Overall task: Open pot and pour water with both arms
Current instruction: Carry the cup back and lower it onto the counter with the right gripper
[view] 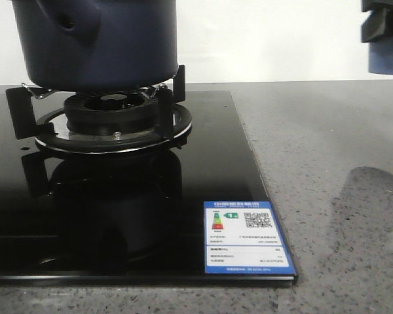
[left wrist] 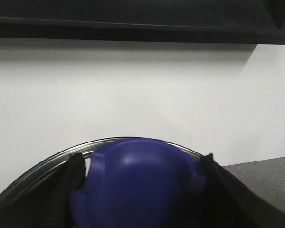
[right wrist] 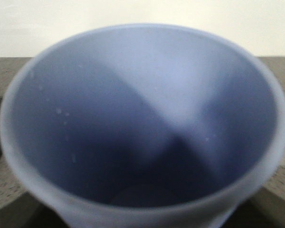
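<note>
The dark navy pot (view: 98, 46) sits on the burner's supports at the far left, its side handle stub (view: 69, 23) facing me; its top is cut off by the view. In the left wrist view my left gripper (left wrist: 141, 164) is shut on the blue knob (left wrist: 137, 190) of the lid, whose metal rim (left wrist: 38, 166) shows behind the fingers. I cannot tell whether the lid rests on the pot. My right gripper (view: 384, 23) is high at the far right, shut on the pale blue cup (view: 386, 62). The cup's open inside (right wrist: 142, 123) fills the right wrist view.
A gas burner (view: 114, 114) with black pot supports stands on a glossy black hob (view: 118, 216). A blue and white label (view: 247, 237) is stuck at the hob's front right corner. Grey speckled counter (view: 327, 163) lies to the right, a white wall behind.
</note>
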Controlling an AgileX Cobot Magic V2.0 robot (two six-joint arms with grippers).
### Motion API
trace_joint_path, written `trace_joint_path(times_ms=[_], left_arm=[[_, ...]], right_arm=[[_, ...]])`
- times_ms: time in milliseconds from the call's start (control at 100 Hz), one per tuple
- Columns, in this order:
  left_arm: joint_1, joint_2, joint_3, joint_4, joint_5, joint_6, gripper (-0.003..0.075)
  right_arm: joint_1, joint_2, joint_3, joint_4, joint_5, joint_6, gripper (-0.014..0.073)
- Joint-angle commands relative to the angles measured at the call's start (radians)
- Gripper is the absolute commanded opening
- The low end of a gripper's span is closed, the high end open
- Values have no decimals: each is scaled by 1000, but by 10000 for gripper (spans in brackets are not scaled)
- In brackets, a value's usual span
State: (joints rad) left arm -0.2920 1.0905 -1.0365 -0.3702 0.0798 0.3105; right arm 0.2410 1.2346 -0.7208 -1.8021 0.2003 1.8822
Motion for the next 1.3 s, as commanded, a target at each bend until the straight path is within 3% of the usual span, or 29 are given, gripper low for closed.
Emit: trace_joint_path(times_ms=[0,100,270,370,920,1290], left_arm=[[0,-28,-38,-3,-115,2,358],[0,-28,-38,-1,-115,2,358],[0,-28,-38,-1,-115,2,358],[0,-28,-38,-1,-115,2,358],[0,-28,-38,-1,-113,2,358],[0,-28,-38,-1,-117,2,358]], right_arm=[[19,-21,-42,-57,37,-30,155],[26,-21,-44,-57,7,-30,179],[26,-21,-44,-57,-44,-30,365],[26,-21,-44,-57,-26,-35,428],[26,52,-29,-57,25,-42,426],[26,221,-183,-57,0,-42,426]])
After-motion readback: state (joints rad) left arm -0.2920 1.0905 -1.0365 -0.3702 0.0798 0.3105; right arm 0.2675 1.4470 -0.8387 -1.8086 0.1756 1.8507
